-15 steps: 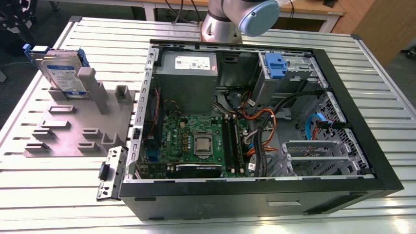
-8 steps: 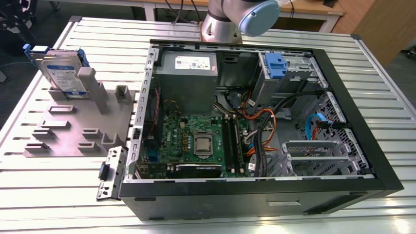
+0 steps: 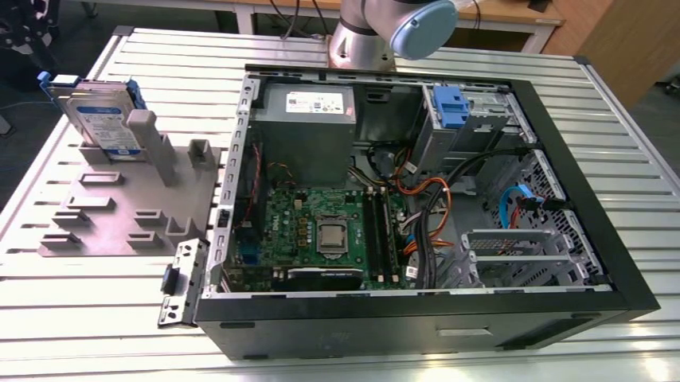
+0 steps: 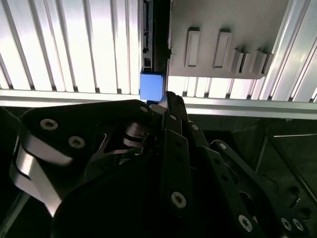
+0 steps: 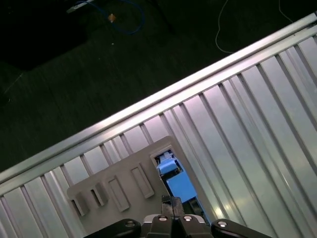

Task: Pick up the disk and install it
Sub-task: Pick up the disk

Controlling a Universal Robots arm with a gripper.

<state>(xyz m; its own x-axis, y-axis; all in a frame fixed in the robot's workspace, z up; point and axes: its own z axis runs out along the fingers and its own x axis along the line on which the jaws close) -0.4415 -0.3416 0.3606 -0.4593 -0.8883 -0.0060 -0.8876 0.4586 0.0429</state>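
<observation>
While the disk (image 3: 101, 119) at the exterior view's left stands upright in the grey slotted tray (image 3: 117, 203) on the bench (image 3: 107, 318), the open computer case (image 3: 425, 314) lies to its right. In the first wrist view the gripper (image 5: 171, 202) hangs above the disk's blue frame (image 5: 179, 186), pressed together on nothing; by my reading, pick-up and installation both remain.

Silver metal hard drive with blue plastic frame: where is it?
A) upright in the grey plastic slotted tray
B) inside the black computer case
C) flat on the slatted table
A: in the exterior view the silver hard drive stands upright in the grey slotted tray.
</observation>
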